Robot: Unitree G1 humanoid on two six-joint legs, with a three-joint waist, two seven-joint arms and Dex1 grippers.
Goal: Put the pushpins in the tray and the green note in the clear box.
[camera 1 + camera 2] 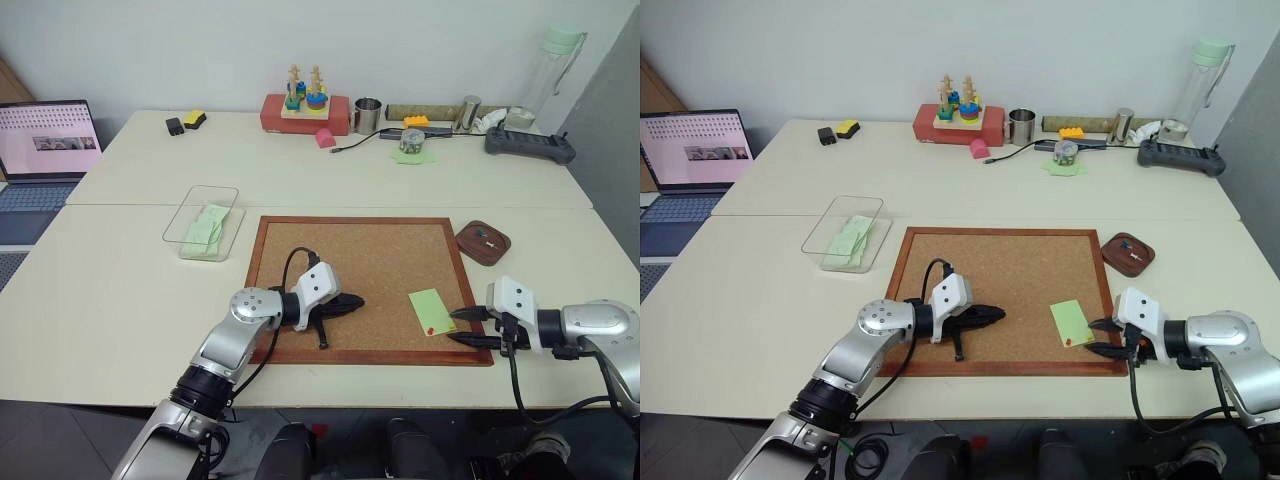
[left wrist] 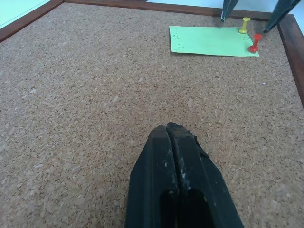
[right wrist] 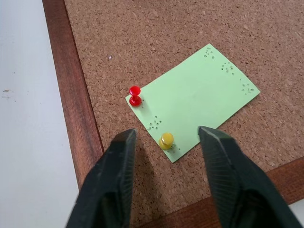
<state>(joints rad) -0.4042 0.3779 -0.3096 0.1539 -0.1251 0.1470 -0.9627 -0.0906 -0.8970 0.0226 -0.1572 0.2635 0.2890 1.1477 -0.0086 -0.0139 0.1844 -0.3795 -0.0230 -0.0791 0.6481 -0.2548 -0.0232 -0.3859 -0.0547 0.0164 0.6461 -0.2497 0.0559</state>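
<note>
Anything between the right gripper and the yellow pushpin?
Nothing visible. The right gripper is open, its fingers straddling the yellow pushpin, which stands in the green note on the cork board. The red pushpin sits off to one side.

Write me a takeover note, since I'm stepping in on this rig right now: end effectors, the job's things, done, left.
Left end effector: shut, empty, over the cork board.
Right end effector: open, straddling the yellow pushpin.
Red pushpin and yellow one both pin the green note to the board's near right corner.
Tray: beside the board's far right corner.
Clear box: left of the board, holding pale green papers.
Done: some pushpins already in the tray.
Left: both pins, then the note.
</note>
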